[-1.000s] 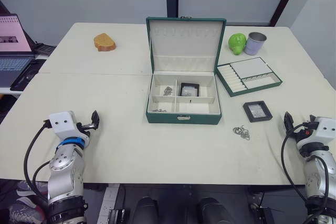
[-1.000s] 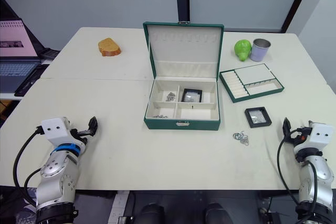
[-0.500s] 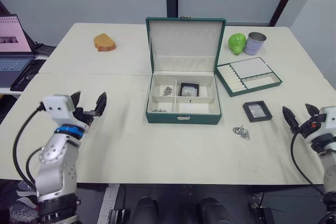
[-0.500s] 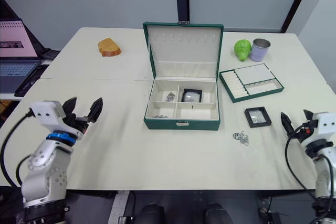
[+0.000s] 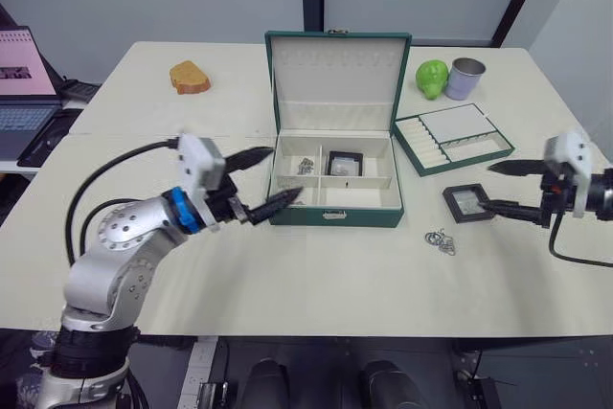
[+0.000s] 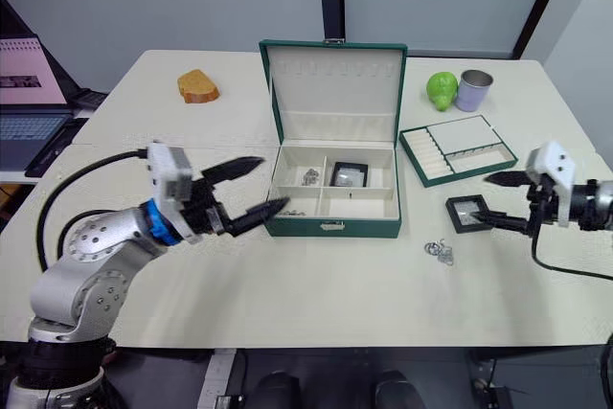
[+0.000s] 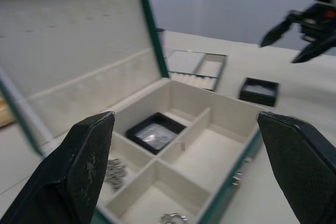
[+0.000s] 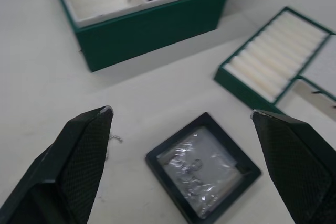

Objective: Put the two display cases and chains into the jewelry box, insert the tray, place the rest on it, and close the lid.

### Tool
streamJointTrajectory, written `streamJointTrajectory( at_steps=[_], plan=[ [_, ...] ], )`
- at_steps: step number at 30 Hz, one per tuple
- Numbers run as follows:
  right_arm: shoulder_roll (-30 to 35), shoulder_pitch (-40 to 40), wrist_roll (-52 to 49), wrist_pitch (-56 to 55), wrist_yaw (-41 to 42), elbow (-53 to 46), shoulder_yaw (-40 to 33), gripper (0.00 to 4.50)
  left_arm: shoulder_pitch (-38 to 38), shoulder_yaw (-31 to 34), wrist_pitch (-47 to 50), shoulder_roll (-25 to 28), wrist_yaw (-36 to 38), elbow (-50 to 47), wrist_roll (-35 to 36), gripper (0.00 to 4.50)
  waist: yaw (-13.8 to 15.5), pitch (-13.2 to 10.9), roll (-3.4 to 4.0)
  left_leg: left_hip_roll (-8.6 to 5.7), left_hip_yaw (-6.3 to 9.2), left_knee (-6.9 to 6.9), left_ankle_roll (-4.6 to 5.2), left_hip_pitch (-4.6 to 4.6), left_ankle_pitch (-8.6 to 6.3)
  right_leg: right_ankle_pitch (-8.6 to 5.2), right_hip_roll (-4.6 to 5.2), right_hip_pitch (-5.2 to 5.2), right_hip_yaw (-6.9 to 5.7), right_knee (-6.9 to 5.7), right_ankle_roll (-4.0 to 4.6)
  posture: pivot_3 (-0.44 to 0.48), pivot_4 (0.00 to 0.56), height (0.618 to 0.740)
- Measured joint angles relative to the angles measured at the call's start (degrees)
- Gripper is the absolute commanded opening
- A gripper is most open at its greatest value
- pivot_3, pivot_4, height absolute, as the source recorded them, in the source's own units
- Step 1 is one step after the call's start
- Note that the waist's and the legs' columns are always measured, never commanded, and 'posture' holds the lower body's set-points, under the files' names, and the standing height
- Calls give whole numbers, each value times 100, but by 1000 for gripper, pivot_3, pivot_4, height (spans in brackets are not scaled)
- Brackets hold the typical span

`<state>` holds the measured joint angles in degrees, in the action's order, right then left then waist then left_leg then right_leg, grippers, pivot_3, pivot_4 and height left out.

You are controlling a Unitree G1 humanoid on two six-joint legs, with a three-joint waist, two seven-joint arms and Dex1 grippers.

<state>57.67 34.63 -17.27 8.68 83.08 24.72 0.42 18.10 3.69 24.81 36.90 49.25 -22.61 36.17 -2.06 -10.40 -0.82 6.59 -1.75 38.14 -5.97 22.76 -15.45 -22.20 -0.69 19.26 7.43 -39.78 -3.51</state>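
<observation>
The dark green jewelry box (image 5: 333,210) stands open at mid-table with its lid (image 5: 338,69) upright. Inside lie one display case (image 5: 346,163) and two chain heaps (image 5: 306,166) (image 5: 290,201). The other display case (image 5: 468,202) rests on the table right of the box, with the tray (image 5: 453,138) behind it and silvery rings (image 5: 441,239) in front. My left gripper (image 5: 284,173) hovers open at the box's front left corner. My right gripper (image 5: 485,186) is open just right of the loose case (image 8: 202,169), its fingers spread on either side above it.
A piece of bread (image 5: 191,77) lies at the far left of the table. A green fruit (image 5: 433,79) and a metal cup (image 5: 465,79) stand at the far right. A laptop (image 5: 24,74) sits on a side desk to the left.
Both arms have risen from the table's front edge and reached inward. The left gripper has come to the box, the right to the loose display case. Both have stayed wide open.
</observation>
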Motion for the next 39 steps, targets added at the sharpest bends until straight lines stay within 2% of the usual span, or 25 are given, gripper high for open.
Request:
streamJointTrajectory(
  at_steps=[5, 10, 21, 24, 26, 30, 39],
  plan=[
    [-114, 1014, 880, -1024, 701, 1038, 798, 4500, 44, -588, -87, 10, 664, -47, -86, 4482, -41, -1, 0, 1, 0, 7, 1, -2, 0, 0, 0, -1, -1, 3, 0, 0, 150, 740],
    [-358, 1444, 1451, -1947, 732, 1974, 1433, 4500, 34, -958, -303, -26, 966, -32, -320, 4482, -67, -3, 3, 2, -1, 37, 1, 3, -1, 0, 0, 0, -1, 1, 0, 0, 150, 740],
    [-635, 1682, 2118, -3051, 726, 3062, 1646, 4500, -14, -1066, -666, -157, 1005, 4, -718, 4482, -109, -4, 5, 5, -2, 59, 2, 3, -1, 0, 0, -5, 0, -10, 0, 0, 150, 740],
    [-672, 1736, 2181, -3188, 695, 3174, 1638, 3905, -14, -1070, -662, -252, 962, 0, -734, 4500, -112, -4, 5, 5, -2, 59, 2, 3, -1, 0, 0, -5, 0, -11, 0, 0, 150, 740],
    [-683, 1771, 2196, -3210, 686, 3186, 1616, 3193, -14, -1070, -654, -282, 910, -1, -738, 4500, -114, -4, 5, 6, -2, 59, 2, 2, -1, 0, 0, -7, 0, -11, 0, 0, 150, 740],
    [-720, 1774, 2206, -3257, 673, 3190, 1585, 2087, -14, -1070, -642, -292, 884, -1, -741, 4500, -114, -4, 5, 6, -1, 60, 2, 3, -1, 0, 0, -7, -1, -11, 0, 0, 150, 740],
    [-737, 1773, 2231, -3317, 564, 3190, 1453, 171, -1, -1070, -566, -330, 871, -1, -742, 4500, -114, -4, 5, 6, -1, 60, 2, 2, -1, 0, 0, -8, -1, -11, 0, 0, 150, 740]
  ],
)
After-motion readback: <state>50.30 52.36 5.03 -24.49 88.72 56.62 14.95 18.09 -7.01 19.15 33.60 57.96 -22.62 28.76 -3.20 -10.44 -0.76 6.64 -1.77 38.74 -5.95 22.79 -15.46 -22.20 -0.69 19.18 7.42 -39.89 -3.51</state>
